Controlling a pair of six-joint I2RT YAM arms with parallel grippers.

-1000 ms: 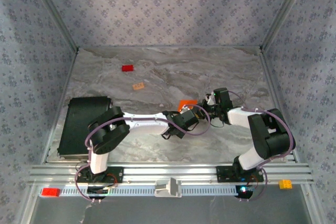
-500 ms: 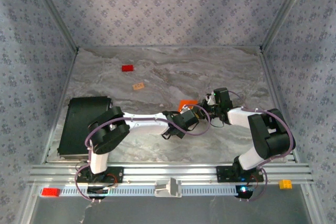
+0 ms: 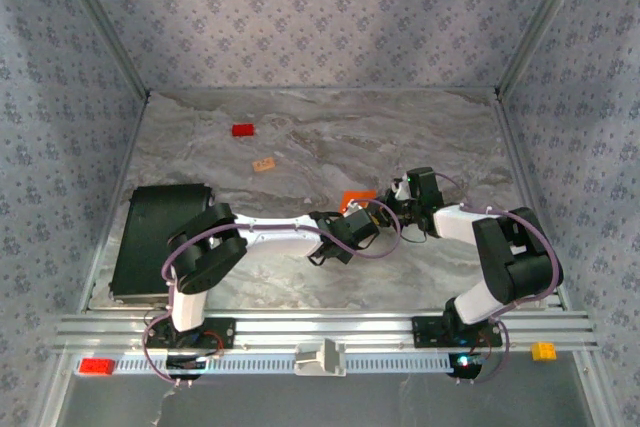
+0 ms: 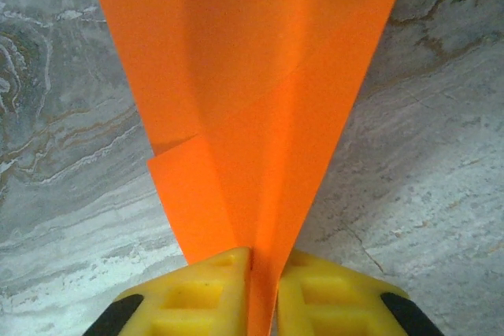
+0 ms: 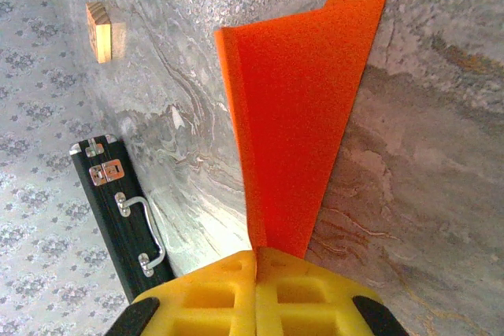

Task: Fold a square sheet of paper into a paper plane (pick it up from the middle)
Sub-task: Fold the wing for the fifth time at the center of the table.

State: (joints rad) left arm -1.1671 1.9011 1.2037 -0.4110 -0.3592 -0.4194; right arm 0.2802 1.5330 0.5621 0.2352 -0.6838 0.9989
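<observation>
The square sheet of paper [image 3: 356, 197] is bright orange and folded into a narrow tapering shape with a centre crease, part way to the paper plane. It is held just above the marble table [image 3: 330, 127] near its middle. My left gripper [image 3: 364, 211] reaches in from the left. In the left wrist view its yellow fingers [image 4: 205, 293] pinch the narrow end of the paper [image 4: 252, 76]; the left gripper [image 4: 264, 265] is still closing on it. My right gripper [image 3: 388, 203] comes from the right. In the right wrist view the right gripper [image 5: 257, 256] is shut on a tapered end of the paper [image 5: 299, 116].
A black case [image 3: 160, 232] lies at the table's left side; its handle and latches show in the right wrist view [image 5: 118, 210]. A small red block [image 3: 243, 130] and a small tan block [image 3: 264, 163] lie at the back left. Patterned walls enclose the table.
Both arms and the paper stay where they were in the top view. The left gripper's jaws have drawn tighter onto the paper.
</observation>
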